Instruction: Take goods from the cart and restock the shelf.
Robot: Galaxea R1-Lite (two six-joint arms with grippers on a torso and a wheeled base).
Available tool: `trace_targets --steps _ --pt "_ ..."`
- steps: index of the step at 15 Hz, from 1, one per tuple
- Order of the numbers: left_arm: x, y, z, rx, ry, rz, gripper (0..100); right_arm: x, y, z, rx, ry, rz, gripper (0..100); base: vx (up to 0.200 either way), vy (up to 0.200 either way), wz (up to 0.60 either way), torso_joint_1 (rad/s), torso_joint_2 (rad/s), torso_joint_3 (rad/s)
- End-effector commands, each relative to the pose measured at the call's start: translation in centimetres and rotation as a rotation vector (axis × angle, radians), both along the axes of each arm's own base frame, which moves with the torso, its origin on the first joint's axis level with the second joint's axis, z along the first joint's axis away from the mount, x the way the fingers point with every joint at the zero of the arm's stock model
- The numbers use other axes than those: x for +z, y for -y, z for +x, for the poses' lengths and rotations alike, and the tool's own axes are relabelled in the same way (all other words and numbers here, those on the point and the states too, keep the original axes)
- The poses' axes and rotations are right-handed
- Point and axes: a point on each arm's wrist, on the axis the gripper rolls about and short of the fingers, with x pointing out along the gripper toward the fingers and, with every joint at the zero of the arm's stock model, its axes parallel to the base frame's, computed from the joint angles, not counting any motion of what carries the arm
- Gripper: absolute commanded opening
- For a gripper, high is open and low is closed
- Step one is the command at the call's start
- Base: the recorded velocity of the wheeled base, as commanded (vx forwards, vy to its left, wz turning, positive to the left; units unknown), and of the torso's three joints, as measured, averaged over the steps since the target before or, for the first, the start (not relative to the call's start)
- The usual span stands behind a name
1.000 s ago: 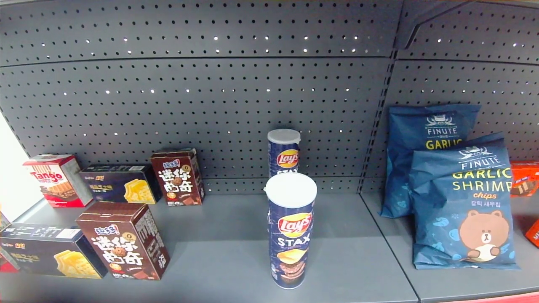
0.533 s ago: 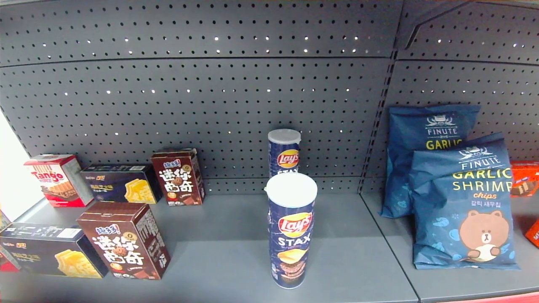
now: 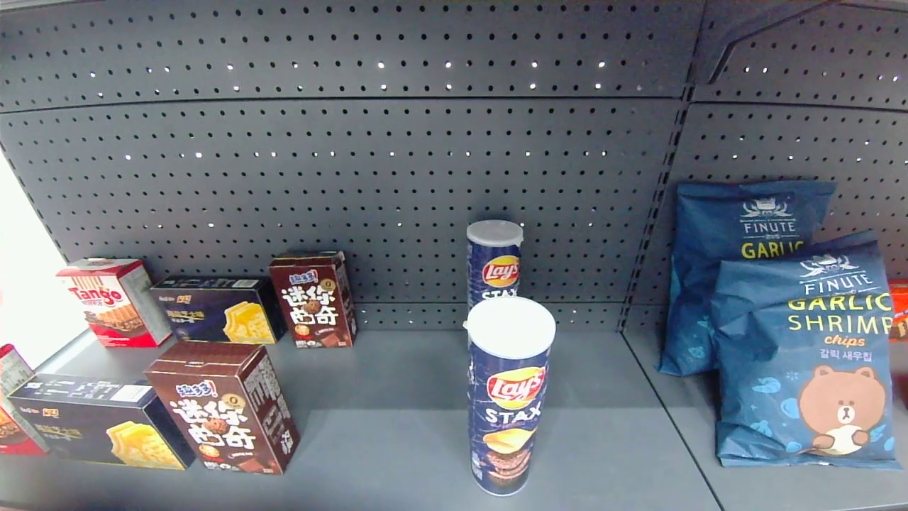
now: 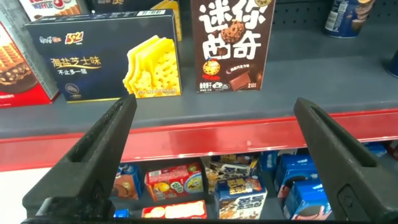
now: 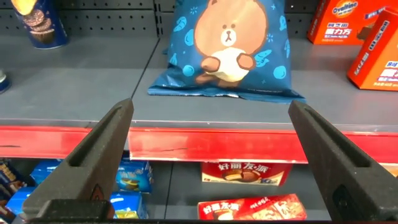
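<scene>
The left gripper (image 4: pixel 214 106) and right gripper (image 5: pixel 210 107) have jaws spread wide, empty. The chip can (image 3: pixel 509 394) looks light, stiff and slippery, best held round its middle.

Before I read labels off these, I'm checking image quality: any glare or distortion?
Head view: blown-out white patch at the left edge beside the red wafer box; pegboard seams bow, wide-angle distortion. Right wrist view: shrimp chips bag evenly lit.

light: even, moderate | glare: white at left edge | shelf (image 3: pixel 383 426): soft shadows
</scene>
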Motion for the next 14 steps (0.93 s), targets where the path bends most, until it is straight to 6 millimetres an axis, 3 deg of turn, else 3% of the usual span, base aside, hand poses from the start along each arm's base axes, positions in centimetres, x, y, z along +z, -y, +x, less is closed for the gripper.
trace_targets --steps 1,14 --pt "0.0 0.0 0.0 0.0 0.0 0.0 100 0.0 0.0 0.0 0.0 0.0 0.0 100 0.0 0.0 0.0 0.0 0.0 0.0" --pt "0.0 0.0 0.0 0.0 0.0 -0.001 100 0.0 0.0 0.0 0.0 0.0 0.0 100 0.0 0.0 0.0 0.0 0.0 0.0"
